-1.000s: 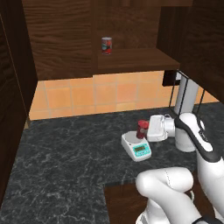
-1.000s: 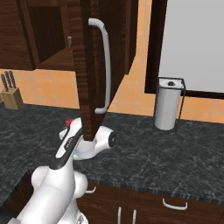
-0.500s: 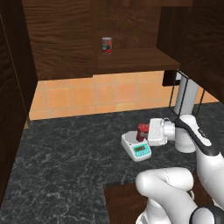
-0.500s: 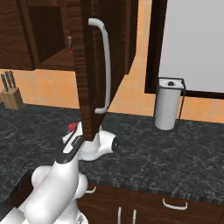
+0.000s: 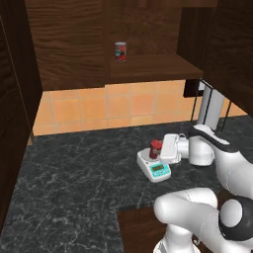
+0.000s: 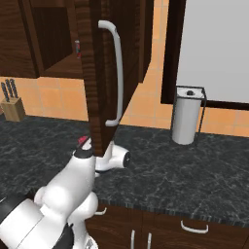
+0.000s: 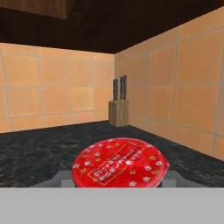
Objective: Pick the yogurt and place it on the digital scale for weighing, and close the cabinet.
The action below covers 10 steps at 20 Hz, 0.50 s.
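the yogurt (image 5: 155,147) sits over the digital scale (image 5: 154,167), my gripper (image 5: 163,149) right against it, grip unreadable; it looks light, rigid, tapered, so i'd hold its sides low.

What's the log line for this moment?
yogurt: over digital scale | end effector: at yogurt, grip unclear | cabinet: open

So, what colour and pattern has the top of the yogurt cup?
Red with small white stars, clearest in the hand view: yogurt cup.
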Tool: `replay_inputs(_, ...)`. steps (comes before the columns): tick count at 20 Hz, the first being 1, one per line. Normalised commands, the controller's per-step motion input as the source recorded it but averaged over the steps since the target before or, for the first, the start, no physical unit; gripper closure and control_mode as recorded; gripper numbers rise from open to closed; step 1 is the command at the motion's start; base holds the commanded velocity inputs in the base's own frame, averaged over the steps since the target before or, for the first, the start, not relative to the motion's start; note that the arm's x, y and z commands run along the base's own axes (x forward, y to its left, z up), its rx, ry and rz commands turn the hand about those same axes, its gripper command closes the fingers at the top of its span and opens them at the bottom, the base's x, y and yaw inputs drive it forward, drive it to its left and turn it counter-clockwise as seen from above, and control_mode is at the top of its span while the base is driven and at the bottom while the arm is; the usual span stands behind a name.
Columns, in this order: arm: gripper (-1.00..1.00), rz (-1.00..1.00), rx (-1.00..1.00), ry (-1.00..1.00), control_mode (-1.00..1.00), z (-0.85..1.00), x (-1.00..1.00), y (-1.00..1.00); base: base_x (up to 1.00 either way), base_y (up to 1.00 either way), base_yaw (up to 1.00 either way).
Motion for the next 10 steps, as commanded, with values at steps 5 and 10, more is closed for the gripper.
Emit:
replay_inputs(5,1.00,0.01,0.00,0.00,-1.00,-0.26,0.19,-0.05,0.00,0.00,0.00)
replay_inputs(10,1.00,0.00,0.00,-0.02,-1.00,-0.08,0.28,0.00,0.00,0.00,0.00)
